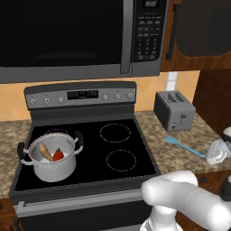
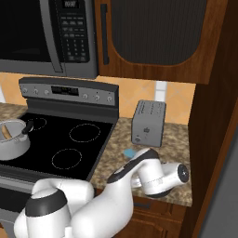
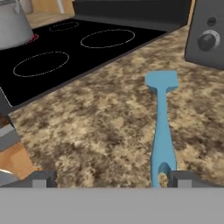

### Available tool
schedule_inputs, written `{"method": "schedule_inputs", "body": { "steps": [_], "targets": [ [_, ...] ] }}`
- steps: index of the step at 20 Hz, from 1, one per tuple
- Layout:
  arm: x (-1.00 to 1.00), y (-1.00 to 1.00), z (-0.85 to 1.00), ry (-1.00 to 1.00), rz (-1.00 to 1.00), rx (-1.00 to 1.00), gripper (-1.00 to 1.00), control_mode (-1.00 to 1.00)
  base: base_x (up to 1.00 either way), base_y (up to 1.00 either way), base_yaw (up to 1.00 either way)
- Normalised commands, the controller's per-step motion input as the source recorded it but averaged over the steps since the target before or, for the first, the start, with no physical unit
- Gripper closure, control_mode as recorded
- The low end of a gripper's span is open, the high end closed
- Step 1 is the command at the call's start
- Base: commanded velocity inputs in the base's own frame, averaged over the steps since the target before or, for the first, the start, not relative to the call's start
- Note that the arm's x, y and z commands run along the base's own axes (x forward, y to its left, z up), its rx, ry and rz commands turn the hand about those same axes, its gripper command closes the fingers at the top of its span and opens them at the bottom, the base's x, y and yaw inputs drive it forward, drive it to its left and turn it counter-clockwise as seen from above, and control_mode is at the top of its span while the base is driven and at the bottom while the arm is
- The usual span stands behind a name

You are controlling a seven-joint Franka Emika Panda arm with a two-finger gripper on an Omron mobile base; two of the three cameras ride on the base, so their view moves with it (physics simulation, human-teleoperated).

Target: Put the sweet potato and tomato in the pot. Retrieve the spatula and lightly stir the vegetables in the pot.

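My left base view looked down from behind onto the stove (image 1: 90,149), squarely in front and fairly near, with the toaster (image 1: 174,109) off to the stove's right. My right base view faced the same stove (image 2: 60,139) from farther right, so the toaster (image 2: 148,122) sat near centre. My hand view skimmed low over the counter (image 3: 100,127) right of the stove, close above the spatula (image 3: 162,127).

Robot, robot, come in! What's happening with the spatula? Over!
Gripper open, low over the counter. Spatula flat on the counter, handle end by one fingertip, not gripped. Sweet potato and tomato in the pot. Nothing in the way.
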Motion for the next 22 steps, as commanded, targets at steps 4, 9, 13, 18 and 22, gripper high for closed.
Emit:
{"method": "schedule_inputs", "body": {
  "steps": [4,9,13,18,22],
  "targets": [
    [0.16,-0.17,-0.3,0.0,0.0,0.01,-1.0,-1.0,0.0,0.0,0.0],
    [0.18,-0.15,-0.18,0.0,0.0,0.01,-1.0,-1.0,0.0,0.0,0.0],
    [0.22,-0.01,-0.16,0.0,0.0,0.0,-1.0,-1.0,0.0,0.0,0.0],
    [0.16,0.0,-0.17,0.0,0.0,0.0,-1.0,-1.0,0.0,0.0,0.0],
    [0.14,-0.05,-0.15,0.0,0.0,0.0,-1.0,-1.0,0.0,0.0,0.0]
  ]
}}
